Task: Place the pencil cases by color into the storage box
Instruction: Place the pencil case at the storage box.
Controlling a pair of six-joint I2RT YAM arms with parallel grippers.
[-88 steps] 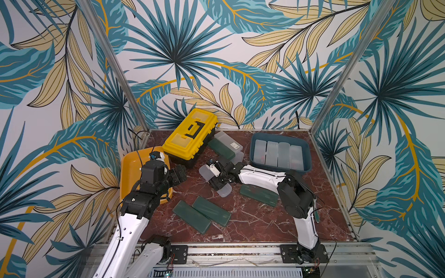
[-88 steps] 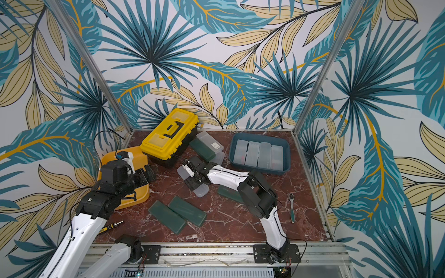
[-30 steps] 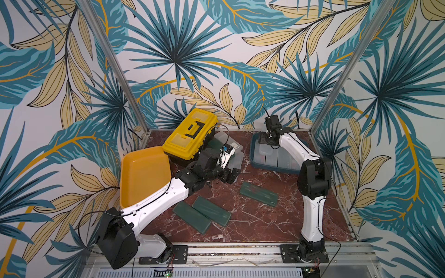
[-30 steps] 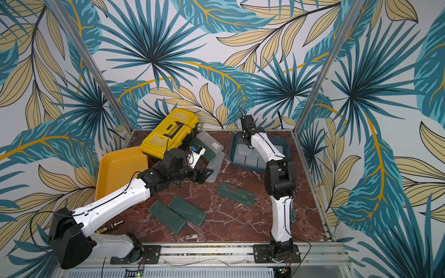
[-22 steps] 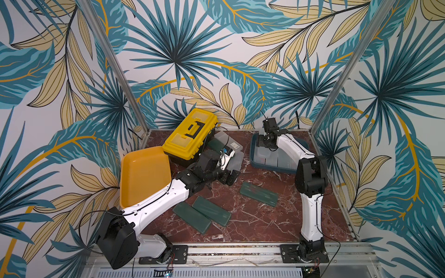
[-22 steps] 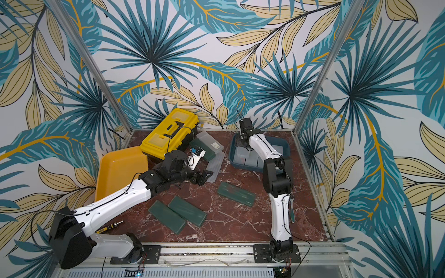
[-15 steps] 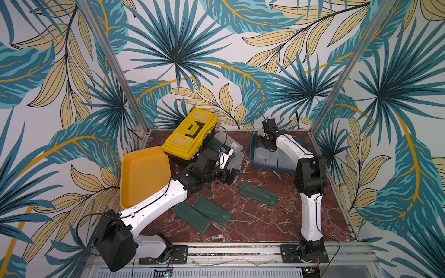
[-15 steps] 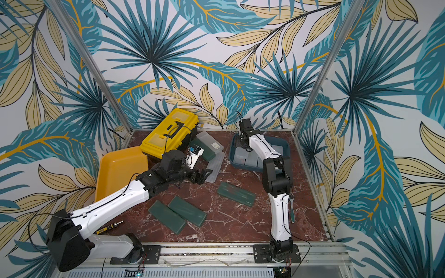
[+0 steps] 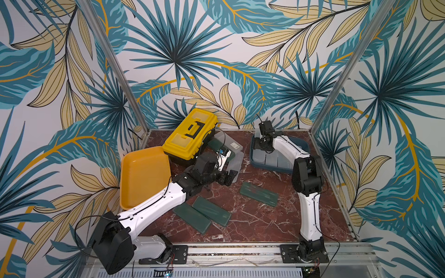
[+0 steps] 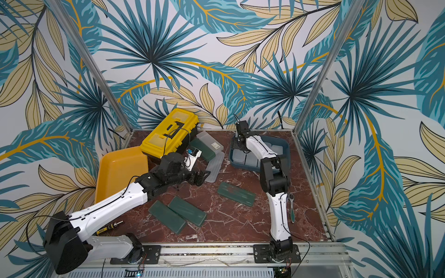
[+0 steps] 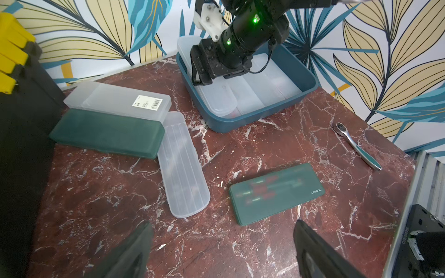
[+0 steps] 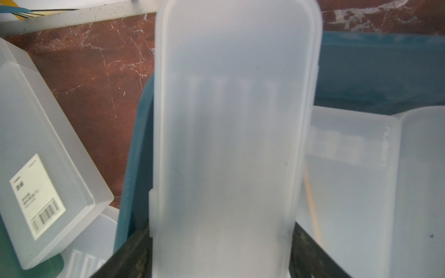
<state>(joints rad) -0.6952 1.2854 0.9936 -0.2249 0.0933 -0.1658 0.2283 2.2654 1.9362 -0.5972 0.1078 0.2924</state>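
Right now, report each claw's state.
Left claw: open, empty.
Right claw: closed on a frosted white pencil case.

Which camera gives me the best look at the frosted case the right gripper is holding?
The right wrist view: the frosted case fills the frame, held in the right gripper at the blue storage box. The left wrist view shows just the two ends on either side of the gripper; in both top views the arm mostly hides it.
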